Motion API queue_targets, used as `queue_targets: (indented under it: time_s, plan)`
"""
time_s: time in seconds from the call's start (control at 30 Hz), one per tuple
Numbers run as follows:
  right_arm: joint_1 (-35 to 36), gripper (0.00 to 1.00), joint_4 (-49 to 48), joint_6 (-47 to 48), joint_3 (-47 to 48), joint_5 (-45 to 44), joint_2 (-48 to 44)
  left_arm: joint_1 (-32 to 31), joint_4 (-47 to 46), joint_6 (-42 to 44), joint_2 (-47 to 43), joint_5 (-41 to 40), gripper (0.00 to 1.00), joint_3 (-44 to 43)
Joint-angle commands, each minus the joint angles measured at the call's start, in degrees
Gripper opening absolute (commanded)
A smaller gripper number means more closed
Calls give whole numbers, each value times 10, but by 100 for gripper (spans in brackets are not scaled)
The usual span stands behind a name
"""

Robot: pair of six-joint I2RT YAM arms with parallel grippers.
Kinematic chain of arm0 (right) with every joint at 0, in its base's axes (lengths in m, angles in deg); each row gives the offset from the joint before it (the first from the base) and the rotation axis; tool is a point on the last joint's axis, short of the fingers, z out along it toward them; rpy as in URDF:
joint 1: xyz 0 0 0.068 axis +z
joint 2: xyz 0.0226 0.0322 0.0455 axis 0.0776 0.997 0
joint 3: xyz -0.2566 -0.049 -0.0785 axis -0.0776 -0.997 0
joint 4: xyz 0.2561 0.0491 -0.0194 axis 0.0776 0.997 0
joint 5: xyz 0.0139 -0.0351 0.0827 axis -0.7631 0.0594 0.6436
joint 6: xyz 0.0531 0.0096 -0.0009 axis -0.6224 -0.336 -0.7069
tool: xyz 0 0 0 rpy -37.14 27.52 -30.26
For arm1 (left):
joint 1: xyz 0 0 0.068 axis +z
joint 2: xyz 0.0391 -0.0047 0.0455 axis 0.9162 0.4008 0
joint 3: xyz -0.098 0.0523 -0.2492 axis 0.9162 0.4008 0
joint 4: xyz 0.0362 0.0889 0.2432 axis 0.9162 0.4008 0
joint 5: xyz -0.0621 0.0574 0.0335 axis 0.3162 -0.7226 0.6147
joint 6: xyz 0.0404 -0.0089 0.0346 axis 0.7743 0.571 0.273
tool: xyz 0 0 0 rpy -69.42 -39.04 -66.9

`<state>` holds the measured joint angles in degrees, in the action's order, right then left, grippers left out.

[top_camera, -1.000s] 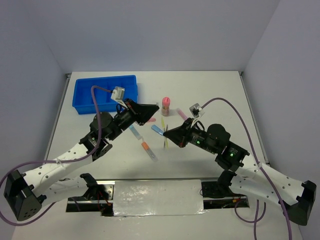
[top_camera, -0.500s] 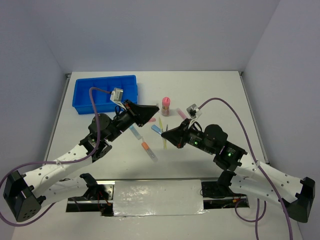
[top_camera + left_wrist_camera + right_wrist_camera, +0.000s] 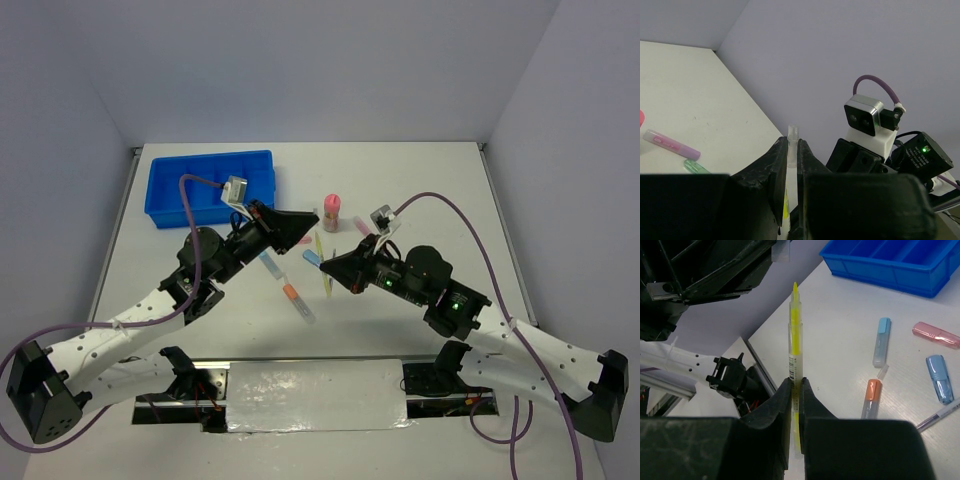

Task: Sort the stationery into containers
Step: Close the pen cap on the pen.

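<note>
Top external: my right gripper (image 3: 324, 268) has crept left over the last second, closing on my left gripper (image 3: 312, 216), which has barely moved. The right wrist view shows the right gripper (image 3: 795, 382) clamped on the yellow pen (image 3: 795, 335), lower barrel pinched between the fingers and the tip pointing up and away from the camera. From above, the yellow pen (image 3: 326, 281) hangs off the table (image 3: 430, 180), between the two arms. In the left wrist view the left gripper (image 3: 792, 145) is closed on a small clear cap (image 3: 793, 134), whose end sticks out past the fingertips. Its tip is close to the pen's but apart from it. The blue tray (image 3: 210, 185) is at the far left of the table, well away from both grippers. The loose items have not shifted: the pink-capped cylinder (image 3: 331, 212) is upright mid-table, and the light blue marker (image 3: 882, 342), orange marker (image 3: 871, 399) and pink marker (image 3: 936, 335) lie flat outside the tray.
</note>
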<state>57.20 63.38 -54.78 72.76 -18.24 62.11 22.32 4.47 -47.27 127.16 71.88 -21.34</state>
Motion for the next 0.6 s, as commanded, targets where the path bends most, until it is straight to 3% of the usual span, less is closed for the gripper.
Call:
queue_targets:
  time_s: [0.0,0.57]
  plan:
    - [5,0,-29,9,30,-11,4,2,-48,-5,1,15,1,1]
    - [5,0,-27,3,33,-10,1,2,-49,-2,-4,-6,2,17]
